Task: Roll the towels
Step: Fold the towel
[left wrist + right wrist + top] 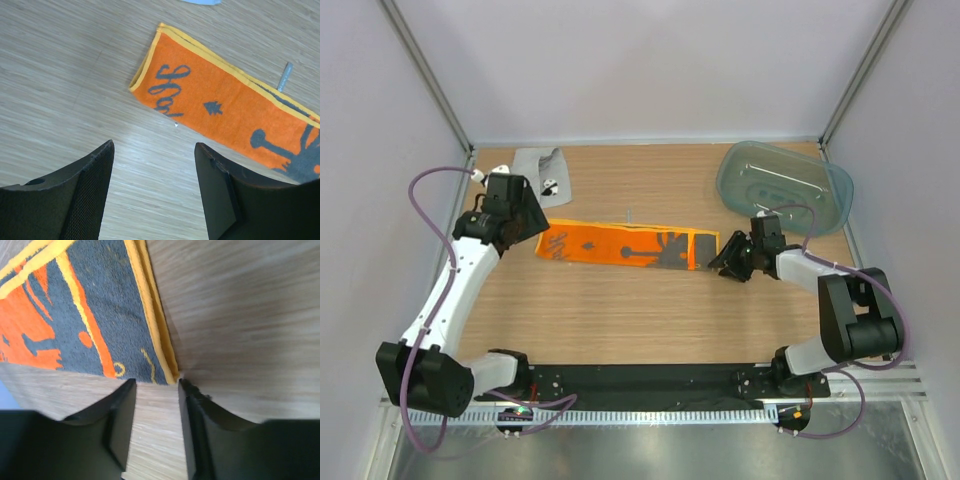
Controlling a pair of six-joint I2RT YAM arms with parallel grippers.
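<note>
The orange towel [628,245] lies flat as a long folded strip across the middle of the overhead view, on the wooden counter [640,320]. The grey towel [540,170] lies crumpled in the upper left of that view, and a translucent tub [835,190] stands in the upper right. The left tool [154,145] hangs over bare counter near the strip's left end, its jaws wide and holding nothing. The right tool [156,382] is at the strip's right end, its jaws narrow, with only counter between them; the towel's corner lies just at its tips.
</note>
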